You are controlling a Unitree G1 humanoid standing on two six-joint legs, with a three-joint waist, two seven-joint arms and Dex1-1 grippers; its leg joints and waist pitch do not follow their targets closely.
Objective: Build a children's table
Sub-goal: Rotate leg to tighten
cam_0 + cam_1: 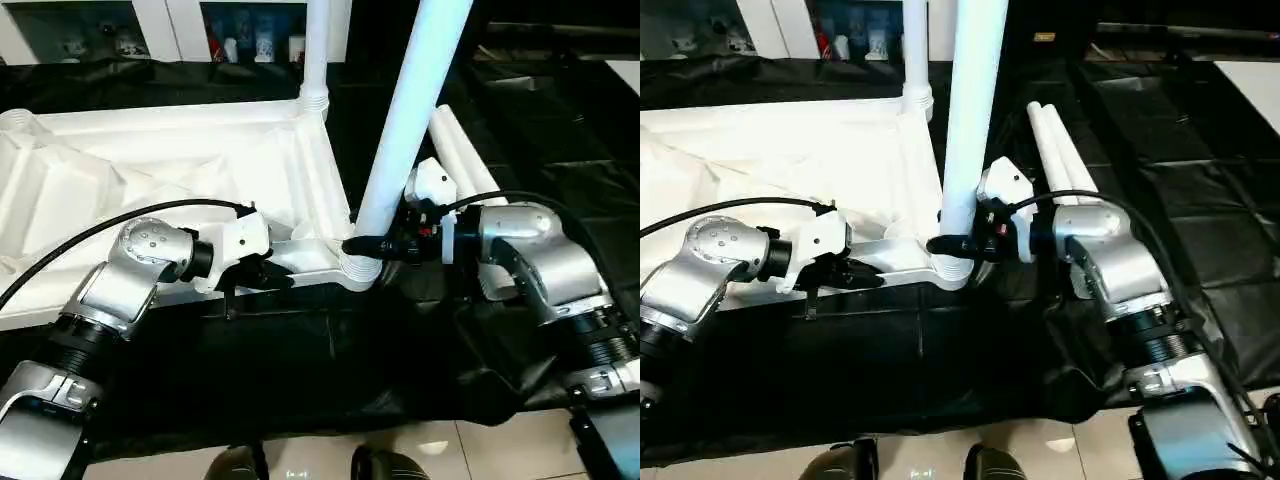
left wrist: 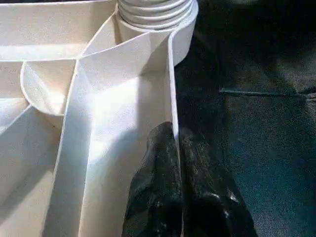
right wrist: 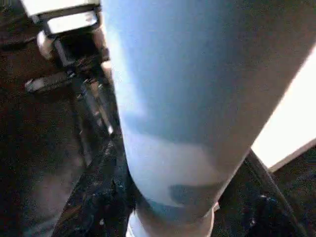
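While the white tabletop (image 1: pixel 200 170) lies underside-up on black sheeting (image 1: pixel 330 370), two legs stand in its right-hand corner sockets.

The left gripper (image 1: pixel 262 275) pinches the tabletop's near rim, fingers (image 2: pixel 168 187) closed; the right gripper (image 1: pixel 375 246) clasps the near leg (image 1: pixel 410 110) just above its socket. Two spare legs (image 1: pixel 1065 165) lie beside it, with open sheeting beyond.

Black sheet (image 1: pixel 300 370), wrinkled, covers the work surface; pale tiled floor (image 1: pixel 450 445) at its near edge. Lying directly on the sheet: white tabletop (image 1: pixel 150 180), upside down, ribbed underside up, at the left; two loose white legs (image 1: pixel 1065 160) side by side, just right of the tabletop's corner.
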